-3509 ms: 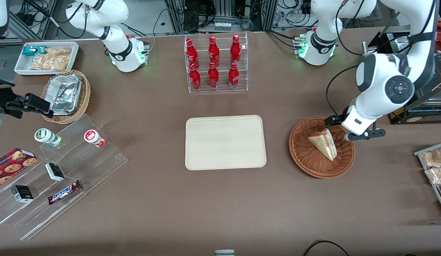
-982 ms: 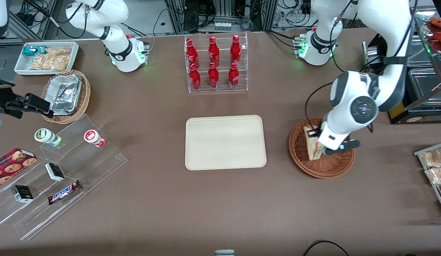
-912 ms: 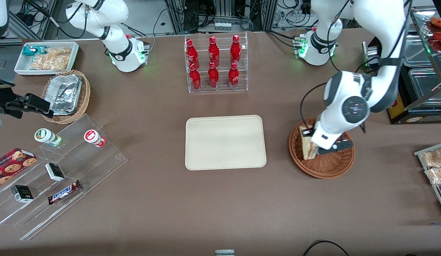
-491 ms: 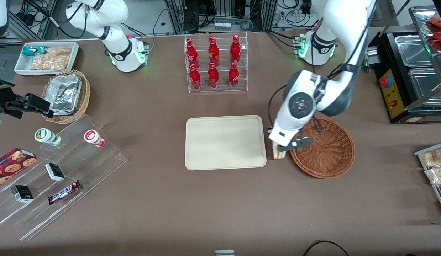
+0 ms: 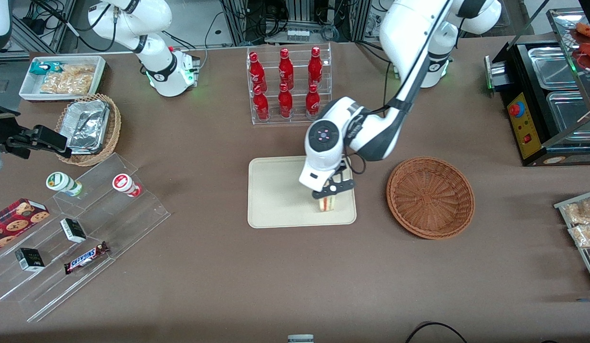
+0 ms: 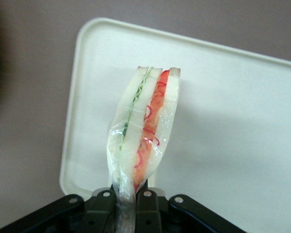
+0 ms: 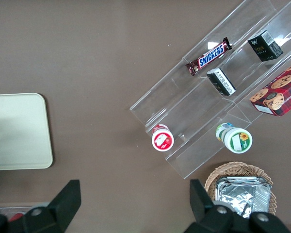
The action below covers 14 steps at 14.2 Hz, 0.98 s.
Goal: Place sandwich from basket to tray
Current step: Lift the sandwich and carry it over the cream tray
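One sandwich (image 5: 326, 203) is held edge-up in the gripper (image 5: 331, 189), whose jaws are closed on the wrapped bread; the wrist view shows the black fingers (image 6: 103, 206) pinching the narrow end of the sandwich (image 6: 143, 128), with green filling on one side and red and pink on the other. The gripper sits above the tray (image 5: 275, 195), at about three o'clock from the tray's centre as the front camera sees it, over the tray's right half. Whether the sandwich touches the tray (image 6: 233, 136) cannot be told. The basket (image 5: 430, 197) stands on the desk (image 5: 295, 276) at three o'clock from the tray, apart from it, toward the working arm's end.
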### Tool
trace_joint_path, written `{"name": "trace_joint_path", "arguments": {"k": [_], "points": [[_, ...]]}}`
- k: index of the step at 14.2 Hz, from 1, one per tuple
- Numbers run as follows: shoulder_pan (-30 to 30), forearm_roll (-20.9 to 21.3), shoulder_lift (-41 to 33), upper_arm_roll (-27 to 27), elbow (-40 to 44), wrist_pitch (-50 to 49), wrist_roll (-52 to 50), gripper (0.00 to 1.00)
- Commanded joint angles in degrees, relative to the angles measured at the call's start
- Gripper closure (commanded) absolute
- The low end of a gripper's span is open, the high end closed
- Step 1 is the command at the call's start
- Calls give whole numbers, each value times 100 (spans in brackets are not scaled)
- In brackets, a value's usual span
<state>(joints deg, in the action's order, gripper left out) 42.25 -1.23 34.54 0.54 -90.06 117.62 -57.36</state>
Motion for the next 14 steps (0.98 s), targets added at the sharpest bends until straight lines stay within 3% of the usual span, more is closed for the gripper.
{"name": "trace_joint_path", "arguments": {"k": [1,7,9,10,11,12,14], "points": [[361,53,333,-89,462,-90,-407,99],[600,140,738,-89,841,-73,-689,98],[600,158,747,-89,841,-64,-689,91],[591,149,730,-98,841,-64,-680,82],[565,149,712,-98,841,-64,-619,47],[547,114,686,-98,841,-73,-697,2],[600,184,598,-124,928,-125,-671,0]]}}
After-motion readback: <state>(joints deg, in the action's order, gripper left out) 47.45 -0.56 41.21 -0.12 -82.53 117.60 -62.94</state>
